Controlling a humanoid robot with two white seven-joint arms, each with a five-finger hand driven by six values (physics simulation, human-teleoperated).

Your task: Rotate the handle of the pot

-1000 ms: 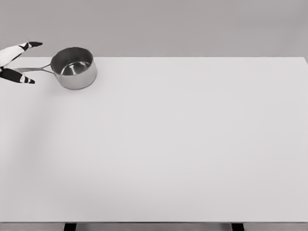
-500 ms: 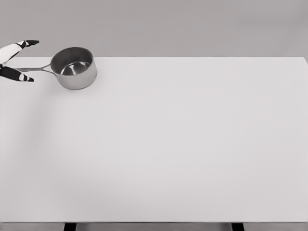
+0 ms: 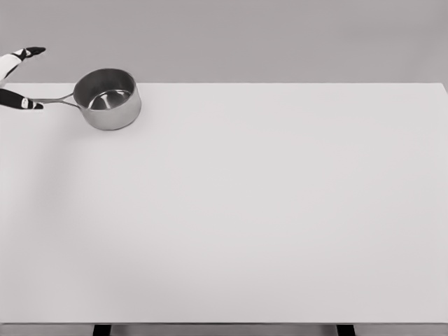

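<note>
A small steel pot (image 3: 106, 99) stands on the white table (image 3: 238, 210) at its far left corner. Its thin handle (image 3: 54, 101) points left, roughly parallel to the table's back edge. My left hand (image 3: 35, 78) shows only at the picture's left edge, with two black-tipped fingers (image 3: 28, 52) spread wide apart. The lower finger lies at the end of the handle; whether it touches it cannot be told. The hand holds nothing. The right arm is out of view.
The table's back edge runs just behind the pot, and its left edge lies close to the handle's tip. Grey wall behind. Two dark table legs show at the bottom edge.
My left hand has drawn back to the left and upward, so less of it shows, and its two visible fingers stand wider apart. The pot and handle have not moved.
</note>
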